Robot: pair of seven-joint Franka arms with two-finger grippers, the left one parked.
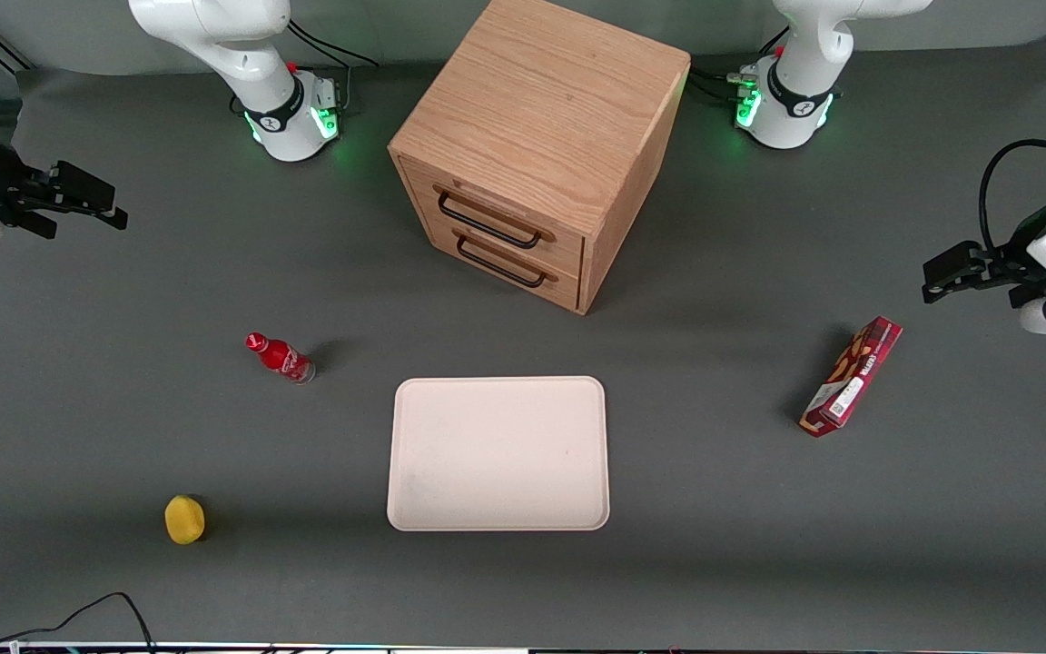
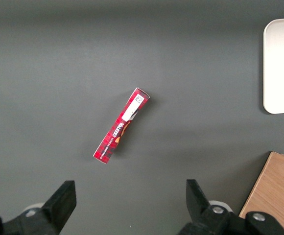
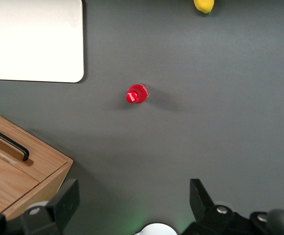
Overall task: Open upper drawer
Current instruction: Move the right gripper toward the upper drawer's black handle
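The upper drawer (image 1: 494, 211) sits shut and untouched. The gripper (image 1: 78, 204) hangs spread open over the table's working-arm edge, so the approach has not begun; it must next reach the black handle (image 1: 487, 222).

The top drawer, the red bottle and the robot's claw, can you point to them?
upper drawer (image 1: 489, 215), front view, its black handle.
red bottle (image 1: 282, 358), front view, its body.
gripper (image 1: 78, 205), front view, between its open fingertips.
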